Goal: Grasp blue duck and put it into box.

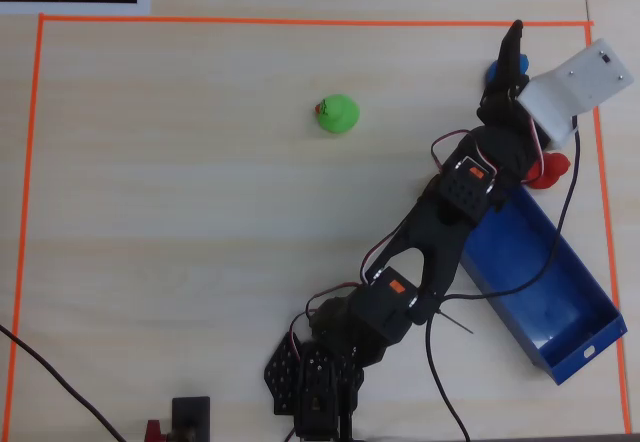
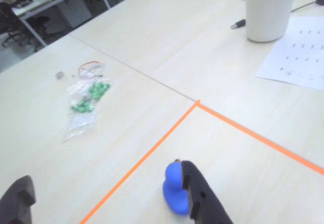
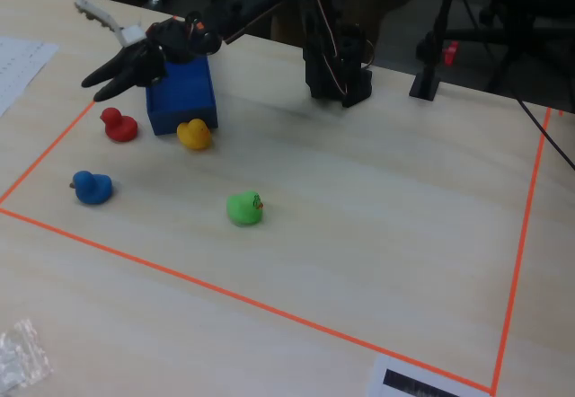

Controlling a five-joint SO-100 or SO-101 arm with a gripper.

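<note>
the gripper (image 2: 109,196) has its fingers spread wide apart, gripping nothing: in the wrist view one dark finger (image 2: 202,198) sits at 5 o'clock and the other at the 8 o'clock corner, a gap wide enough to take a duck. the blue duck (image 2: 174,189) lies on the table just against the 5 o'clock finger, off toward that side of the gap and not centred, so the jaws likely need to shift before closing. in the fixed view the gripper (image 3: 112,74) hangs raised above the ducks, with the blue duck (image 3: 91,187) well below it at 6 o'clock, near the tape (image 3: 180,276) corner; i judge this a lining-up pose before descent. the red duck (image 3: 118,125) and yellow duck (image 3: 194,134) sit beside the box (image 3: 184,101), close enough to get bumped. the box lies under the arm in the overhead view (image 1: 545,292), apparently empty, a short carry away. the green duck (image 1: 338,114) stands well apart at 9 o'clock.
</note>
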